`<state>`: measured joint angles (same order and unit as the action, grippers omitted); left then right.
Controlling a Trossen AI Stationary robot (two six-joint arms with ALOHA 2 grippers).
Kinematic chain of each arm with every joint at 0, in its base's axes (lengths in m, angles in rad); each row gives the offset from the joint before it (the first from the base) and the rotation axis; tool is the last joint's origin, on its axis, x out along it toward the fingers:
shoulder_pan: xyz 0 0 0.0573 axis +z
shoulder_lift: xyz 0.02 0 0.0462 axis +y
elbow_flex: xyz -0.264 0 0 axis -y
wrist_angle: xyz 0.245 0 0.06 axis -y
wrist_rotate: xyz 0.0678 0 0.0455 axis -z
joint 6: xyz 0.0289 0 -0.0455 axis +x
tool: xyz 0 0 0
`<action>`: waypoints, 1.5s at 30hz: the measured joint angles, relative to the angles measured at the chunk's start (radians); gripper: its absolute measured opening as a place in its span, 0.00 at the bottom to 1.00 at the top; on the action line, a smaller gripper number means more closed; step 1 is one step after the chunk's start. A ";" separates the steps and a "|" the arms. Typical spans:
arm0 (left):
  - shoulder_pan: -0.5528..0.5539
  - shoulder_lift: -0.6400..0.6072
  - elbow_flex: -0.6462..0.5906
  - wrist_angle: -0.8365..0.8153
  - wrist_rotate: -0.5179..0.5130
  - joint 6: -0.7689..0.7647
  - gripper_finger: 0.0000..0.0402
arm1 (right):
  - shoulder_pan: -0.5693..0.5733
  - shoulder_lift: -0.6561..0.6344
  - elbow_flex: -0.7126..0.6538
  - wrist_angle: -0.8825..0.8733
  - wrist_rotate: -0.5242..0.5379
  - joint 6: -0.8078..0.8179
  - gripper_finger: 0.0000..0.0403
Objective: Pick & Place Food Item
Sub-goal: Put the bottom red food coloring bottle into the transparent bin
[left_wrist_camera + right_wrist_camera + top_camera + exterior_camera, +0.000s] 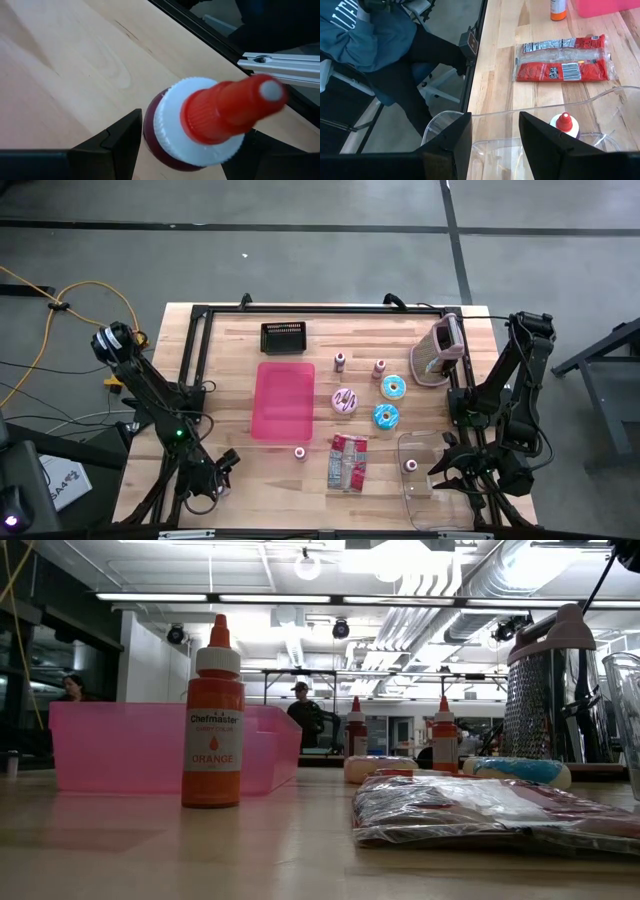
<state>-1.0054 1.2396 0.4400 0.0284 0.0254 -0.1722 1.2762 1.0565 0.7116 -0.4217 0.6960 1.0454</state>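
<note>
Looking down from above, I have the left gripper (222,471) parked at about seven o'clock on the table (230,460), near the front-left corner; my left wrist camera shows its fingers (122,142) spread wide either side of a small dark-red bottle (210,125) with a white collar and red nozzle, not pressing it as far as I can tell. The right gripper (452,471) sits at about four o'clock over the clear plastic container (425,480), fingers (451,142) parted and empty, with a red-capped bottle (564,125) inside that container. The food items lie mid-table: a pink donut (346,401) at centre, two blue donuts (391,402) toward three o'clock, and a red snack packet (347,461) at six o'clock.
</note>
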 joint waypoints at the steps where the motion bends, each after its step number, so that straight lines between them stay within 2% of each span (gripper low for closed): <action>1: 0.000 0.000 0.000 0.000 0.000 0.000 0.54 | 0.000 0.000 0.000 0.000 0.000 0.000 0.37; 7: 0.000 0.000 -0.008 0.005 0.006 -0.001 0.47 | 0.000 0.000 0.000 0.000 0.000 0.000 0.37; 10: 0.000 -0.001 -0.035 0.060 0.006 -0.005 0.45 | 0.000 0.000 0.000 0.000 0.000 0.000 0.37; 14: 0.000 -0.002 -0.066 0.121 0.006 -0.019 0.44 | 0.000 0.000 0.000 0.000 0.000 0.000 0.37; 26: 0.000 -0.001 -0.071 0.150 0.006 -0.015 0.44 | 0.000 0.000 0.000 0.000 0.000 0.000 0.37; 33: 0.000 -0.001 -0.071 0.156 0.005 -0.016 0.37 | 0.000 0.000 0.000 0.000 0.000 0.000 0.37; 38: 0.000 -0.001 -0.071 0.162 0.004 -0.016 0.36 | 0.000 0.000 0.000 0.000 0.000 0.000 0.37; 45: 0.077 -0.047 -0.071 0.176 0.005 -0.036 0.36 | 0.000 0.000 0.000 0.000 0.000 0.000 0.37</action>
<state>-0.9286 1.1929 0.3695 0.2047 0.0301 -0.2082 1.2766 1.0565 0.7118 -0.4218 0.6958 1.0454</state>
